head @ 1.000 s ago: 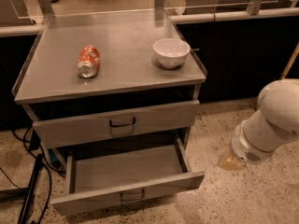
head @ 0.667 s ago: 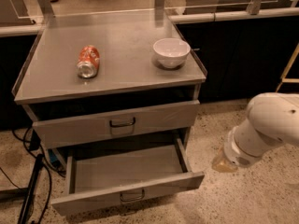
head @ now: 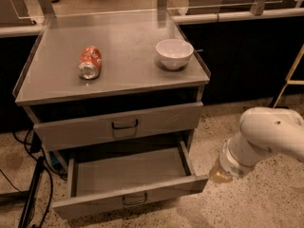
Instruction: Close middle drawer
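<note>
Low on the right, beside the near right corner of the middle drawer (head: 128, 171), hangs my gripper (head: 220, 173), its tip just off the drawer's front edge. Whether the claw is open or closed I cannot tell. That drawer stands pulled far out toward the near side, its loop handle (head: 134, 200) facing forward. Above it the top drawer (head: 156, 121) looks almost shut. My worry is that, coming in from the side, I could catch the corner rather than the flat front, skewing the tray on its runners until it jams. A hard shove could also jolt the cabinet, rolling the soda can (head: 90, 62) or shifting the white bowl (head: 174, 52).
</note>
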Available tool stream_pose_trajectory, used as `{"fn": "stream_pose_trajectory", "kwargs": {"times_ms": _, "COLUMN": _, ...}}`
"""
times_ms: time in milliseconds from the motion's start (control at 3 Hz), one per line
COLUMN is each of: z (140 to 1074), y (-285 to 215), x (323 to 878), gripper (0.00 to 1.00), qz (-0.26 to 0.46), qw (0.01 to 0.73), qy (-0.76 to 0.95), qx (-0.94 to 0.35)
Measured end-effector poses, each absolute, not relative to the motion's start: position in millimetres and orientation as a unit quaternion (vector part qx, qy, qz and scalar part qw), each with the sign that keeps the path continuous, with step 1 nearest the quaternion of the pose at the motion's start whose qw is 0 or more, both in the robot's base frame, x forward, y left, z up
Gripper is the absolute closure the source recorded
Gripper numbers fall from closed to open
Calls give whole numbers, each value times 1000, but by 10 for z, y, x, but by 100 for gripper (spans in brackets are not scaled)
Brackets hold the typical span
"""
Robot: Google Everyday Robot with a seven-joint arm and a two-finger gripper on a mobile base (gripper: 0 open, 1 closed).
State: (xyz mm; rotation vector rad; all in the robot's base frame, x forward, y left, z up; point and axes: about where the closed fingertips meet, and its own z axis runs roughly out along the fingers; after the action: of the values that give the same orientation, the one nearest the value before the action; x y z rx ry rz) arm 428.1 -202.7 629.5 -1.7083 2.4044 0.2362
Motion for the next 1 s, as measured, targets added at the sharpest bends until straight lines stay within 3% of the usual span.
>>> {"fn": "stream_pose_trajectory", "kwargs": {"times_ms": 1000, "z": 4929, "y": -2064, "x": 4442, "gripper": 100, "qz": 94, "qw": 44, "qy": 820, "qx": -563}}
